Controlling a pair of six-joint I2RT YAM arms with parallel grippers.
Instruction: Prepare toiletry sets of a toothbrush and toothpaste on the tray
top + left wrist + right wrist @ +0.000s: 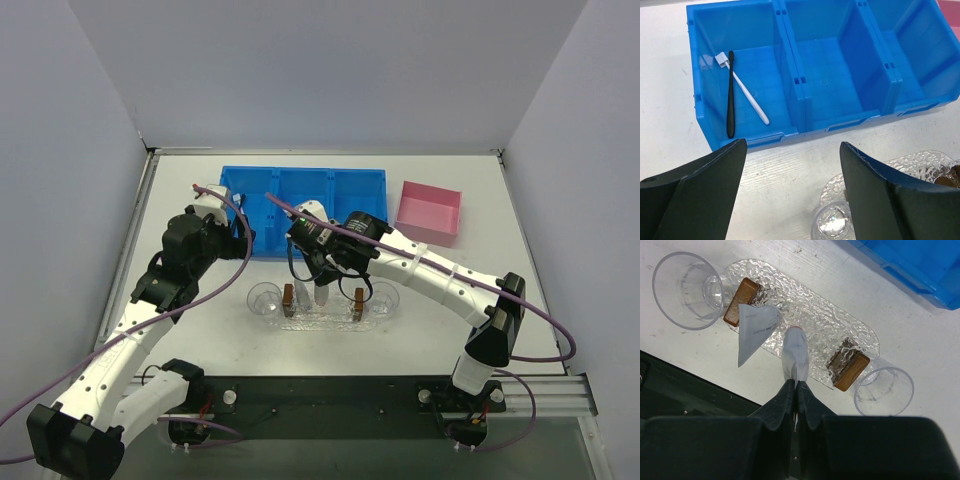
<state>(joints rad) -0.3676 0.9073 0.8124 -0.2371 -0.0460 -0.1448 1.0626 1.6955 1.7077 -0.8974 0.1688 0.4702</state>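
toothpaste tube (793, 352) pinched in right gripper (796, 384), tip over the tray (815, 320)

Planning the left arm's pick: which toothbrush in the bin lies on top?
The black toothbrush; its handle runs unbroken across the white toothbrush just below their heads.

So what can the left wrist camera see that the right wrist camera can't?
Only the left wrist view shows the black toothbrush and the white toothbrush, lying crossed in the left-hand compartment of the blue bin, and the open left gripper.

Only the right wrist view shows the right gripper, shut on a toothpaste tube over the tray, with a second tube beside it.

Both show the tray, a clear cup and some of the blue bin.
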